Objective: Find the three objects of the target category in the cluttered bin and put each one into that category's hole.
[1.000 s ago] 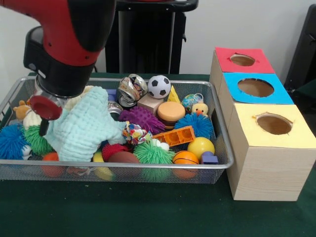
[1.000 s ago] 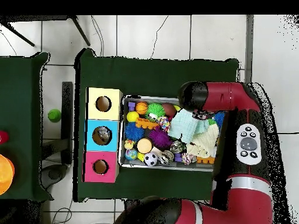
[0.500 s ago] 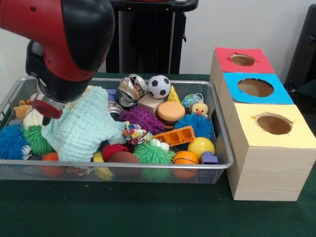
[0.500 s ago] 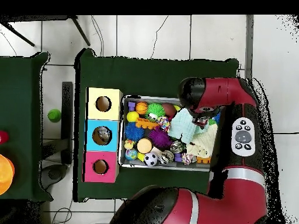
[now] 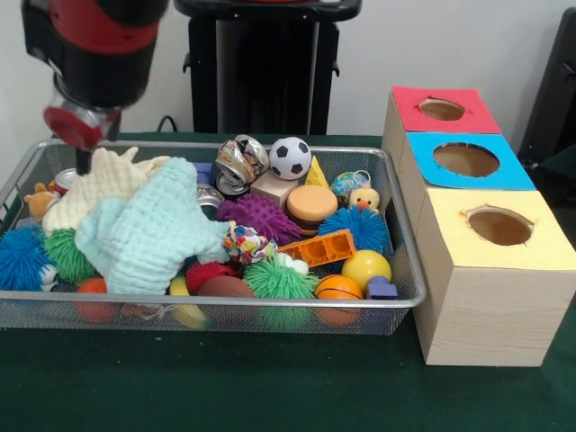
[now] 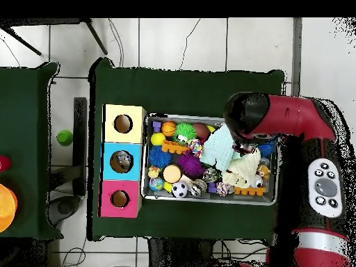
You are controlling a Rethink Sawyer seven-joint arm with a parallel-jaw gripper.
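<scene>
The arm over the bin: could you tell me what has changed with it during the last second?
The arm has lifted up and away from the mint cloth star, uncovering the cream cloth behind it. The gripper now hangs above the wire bin's end farthest from the boxes, holding nothing I can see. The cloth star, the soccer ball and three boxes stayed put.

Wire bin [image 5: 396,297] heaped with toys, three-holed wooden box [image 5: 486,297] touching beside

White wall [image 5: 432,40] behind; dark green table cover [image 5: 225,387]; pale tiled floor [image 6: 181,42]; second green table [image 6: 24,139] at left edge overhead.
</scene>
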